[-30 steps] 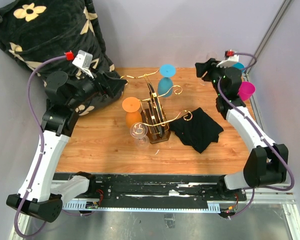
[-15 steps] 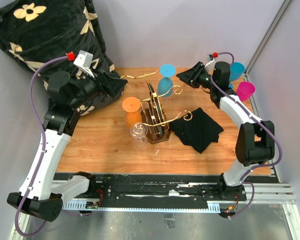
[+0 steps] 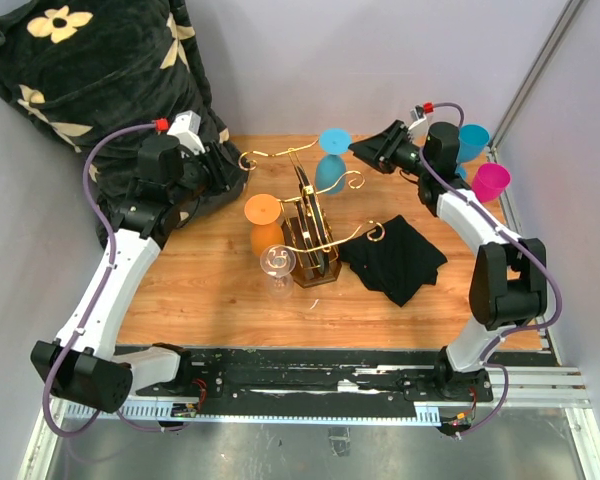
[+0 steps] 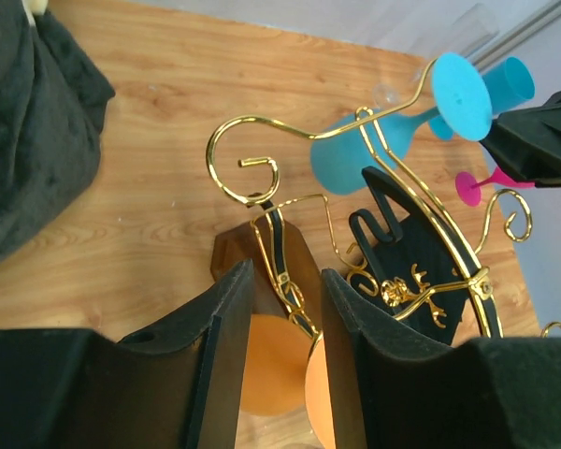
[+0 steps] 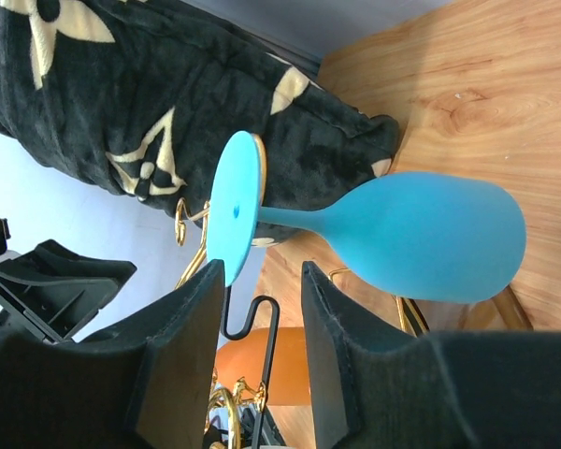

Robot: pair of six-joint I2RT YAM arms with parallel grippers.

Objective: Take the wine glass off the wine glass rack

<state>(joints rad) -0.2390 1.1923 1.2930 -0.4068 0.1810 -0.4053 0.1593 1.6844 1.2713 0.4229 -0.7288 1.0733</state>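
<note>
The gold wire wine glass rack [image 3: 316, 268] stands mid-table on its dark wooden base. A blue wine glass [image 3: 329, 172] hangs upside down at its far side, an orange one [image 3: 266, 236] at its left, and a clear one [image 3: 277, 264] at its front. My right gripper [image 3: 366, 150] is open just right of the blue glass. In the right wrist view the gripper [image 5: 262, 276] sits just short of the blue glass's stem [image 5: 290, 217], with the foot [image 5: 236, 206] by one fingertip. My left gripper [image 3: 230, 165] is open and empty left of the rack. In its wrist view [image 4: 288, 273] it faces the rack's scrolls [image 4: 262, 122] and the orange glass [image 4: 271, 365].
A black floral pillow [image 3: 100, 70] fills the back left, touching the table [image 3: 210, 290]. A black cloth [image 3: 395, 258] lies right of the rack. A cyan cup [image 3: 473, 140] and a magenta cup [image 3: 492, 182] stand at the back right edge.
My right gripper swung left from the back right cups to the blue glass, then edged closer. My left arm shifted right, bringing its gripper nearer the rack.
</note>
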